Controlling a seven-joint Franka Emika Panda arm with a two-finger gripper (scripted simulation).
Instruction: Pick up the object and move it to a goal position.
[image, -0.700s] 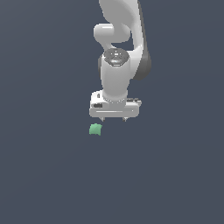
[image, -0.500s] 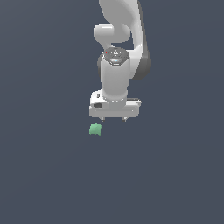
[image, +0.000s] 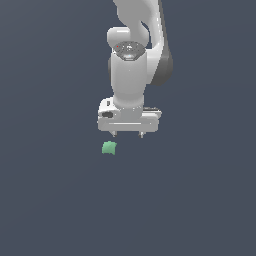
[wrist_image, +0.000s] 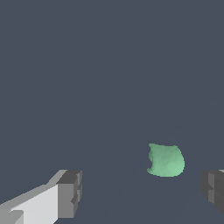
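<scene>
My gripper (image: 127, 134) has stayed at about the same height since 0.7 s ago, keeping about the same gap above the green block (image: 109, 148).

— What does the arm (image: 131, 65) look like?
— Smooth white rounded shells, dark grey at the joints.
— And the end effector (image: 127, 134)?
— A wide white bar with two short fingers (wrist_image: 70, 194), dark grey pads at the tips.
</scene>
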